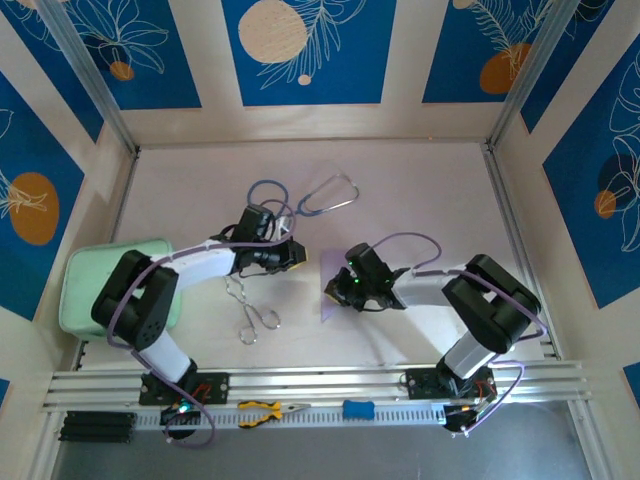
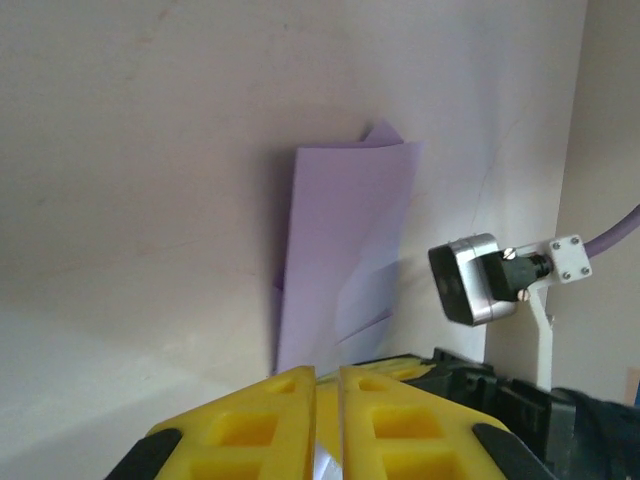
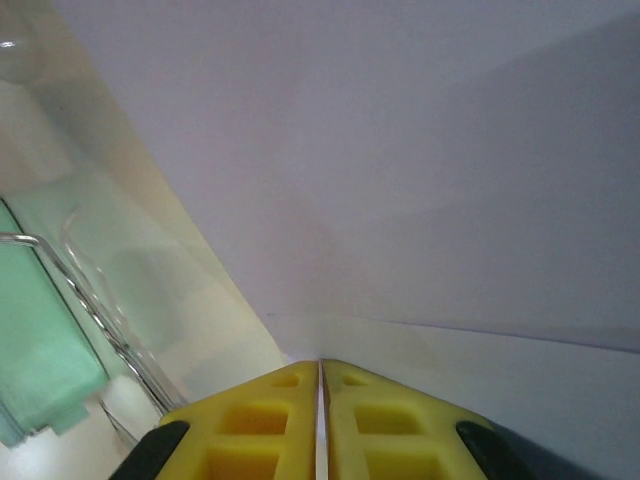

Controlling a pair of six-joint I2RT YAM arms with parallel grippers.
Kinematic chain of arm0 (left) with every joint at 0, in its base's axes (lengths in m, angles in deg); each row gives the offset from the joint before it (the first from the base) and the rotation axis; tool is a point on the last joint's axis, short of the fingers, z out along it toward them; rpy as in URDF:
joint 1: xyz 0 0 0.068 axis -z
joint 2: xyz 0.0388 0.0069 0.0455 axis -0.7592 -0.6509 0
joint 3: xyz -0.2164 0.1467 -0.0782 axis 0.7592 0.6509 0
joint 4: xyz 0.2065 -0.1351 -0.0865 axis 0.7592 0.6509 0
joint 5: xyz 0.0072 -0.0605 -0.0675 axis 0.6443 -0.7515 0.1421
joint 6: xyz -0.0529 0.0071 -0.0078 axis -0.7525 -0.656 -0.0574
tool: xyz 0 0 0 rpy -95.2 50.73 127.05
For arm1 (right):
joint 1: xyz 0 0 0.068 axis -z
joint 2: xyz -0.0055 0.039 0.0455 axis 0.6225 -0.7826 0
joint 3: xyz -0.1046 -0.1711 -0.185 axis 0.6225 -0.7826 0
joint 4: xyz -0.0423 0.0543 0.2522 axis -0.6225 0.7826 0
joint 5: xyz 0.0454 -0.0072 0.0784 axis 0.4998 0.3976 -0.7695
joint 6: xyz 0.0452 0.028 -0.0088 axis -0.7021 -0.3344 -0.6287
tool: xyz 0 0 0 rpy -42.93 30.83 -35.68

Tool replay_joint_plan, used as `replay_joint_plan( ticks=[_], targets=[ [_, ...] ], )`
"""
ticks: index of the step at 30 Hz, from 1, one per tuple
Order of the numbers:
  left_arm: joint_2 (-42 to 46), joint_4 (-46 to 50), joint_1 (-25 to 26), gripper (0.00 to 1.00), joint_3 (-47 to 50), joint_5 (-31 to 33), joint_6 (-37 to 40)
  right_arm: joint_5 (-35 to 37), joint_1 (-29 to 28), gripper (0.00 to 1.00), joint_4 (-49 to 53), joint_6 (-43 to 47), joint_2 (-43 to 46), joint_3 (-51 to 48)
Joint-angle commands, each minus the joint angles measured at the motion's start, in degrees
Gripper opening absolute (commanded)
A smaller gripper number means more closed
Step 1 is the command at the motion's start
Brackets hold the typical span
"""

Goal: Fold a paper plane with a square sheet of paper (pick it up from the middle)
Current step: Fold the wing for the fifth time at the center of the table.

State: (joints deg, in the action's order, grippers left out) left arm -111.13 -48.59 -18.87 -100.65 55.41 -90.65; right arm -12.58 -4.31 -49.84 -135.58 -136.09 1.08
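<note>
The square sheet of paper (image 1: 328, 300) is seen near the middle of the table (image 1: 420, 200), between the 2 grippers, already folded into a narrower, layered shape. In the left wrist view the sheet (image 2: 345, 250) is shown with 1 long straight edge, a diagonal crease across it, and a second layer peeking out at its far end.

The left gripper (image 1: 293, 256) is placed just beside the sheet's left edge. Its yellow fingers (image 2: 270, 410) are drawn almost together, with only a thin slit left between them. The near end of the sheet drops out of sight behind the tips of the left gripper (image 2: 328, 375), so it cannot be told whether anything is caught there.

The right gripper (image 1: 338, 288) is held over the sheet from the other side. In its own view the right gripper (image 3: 320, 365) is slightly open, and the lilac paper (image 3: 400, 150) runs straight into the seam between the fingertips.

A stethoscope (image 1: 302, 207) is laid farther back on the table. Metal forceps (image 1: 240, 300) are set near the left arm, and a mint-green pouch (image 1: 95, 285) lies at the far left.
</note>
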Motion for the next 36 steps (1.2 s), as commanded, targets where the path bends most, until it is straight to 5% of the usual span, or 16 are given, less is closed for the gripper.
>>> replay_joint_plan(
  ticks=[1, 4, 19, 36],
  targets=[
    [-1.6, -0.8, 1.1, 0.15, -2.4, -1.5, -0.7, 7.0, -3.1, 0.15, -3.9, -10.7, -1.2, -1.8],
    [-2.2, -0.5, 1.5, 0.15, -3.1, -1.9, -0.5, 8.8, -3.1, 0.17, -7.1, -11.7, 1.5, -4.0],
    [-10.0, -0.9, 6.3, 0.14, -9.6, -4.2, -0.6, -1.3, 11.8, 0.21, 9.7, 10.7, 20.9, -8.9],
    [-19.6, 0.2, 7.2, 0.09, -11.5, -2.2, 0.2, -14.0, 21.3, 0.34, 11.8, 21.2, 18.7, -8.4]
  ],
)
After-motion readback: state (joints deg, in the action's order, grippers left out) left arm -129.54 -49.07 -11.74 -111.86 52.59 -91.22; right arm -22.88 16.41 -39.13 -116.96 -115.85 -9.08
